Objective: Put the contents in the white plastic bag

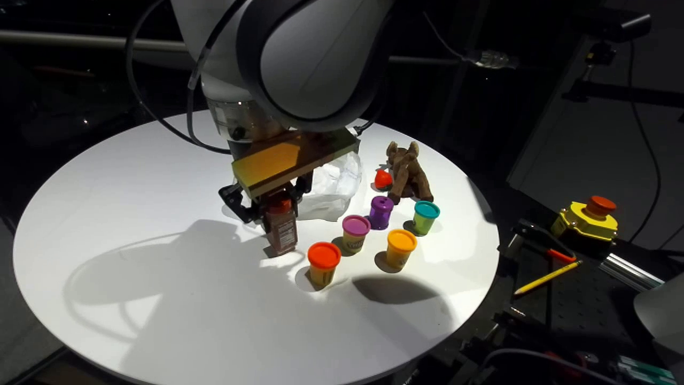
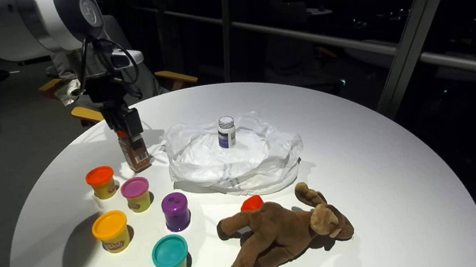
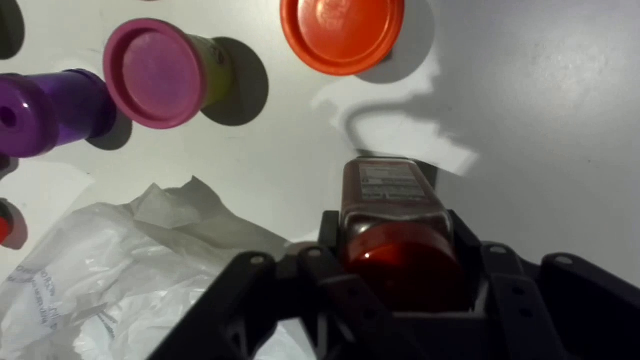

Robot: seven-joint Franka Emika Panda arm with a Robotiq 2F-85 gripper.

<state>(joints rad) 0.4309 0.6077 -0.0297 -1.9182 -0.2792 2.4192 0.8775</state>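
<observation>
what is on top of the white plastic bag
A white bottle stands upright on the bag, crumpled plastic all around it; anything underneath the bag is covered, so unseen.

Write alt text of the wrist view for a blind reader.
Black robot fingers grip a red-capped bottle, seen against a white tabletop. A crumpled white plastic bag spreads across the lower left; from left edge to top centre stand a purple container, a pink-lidded tub and a red-lidded tub.
</observation>
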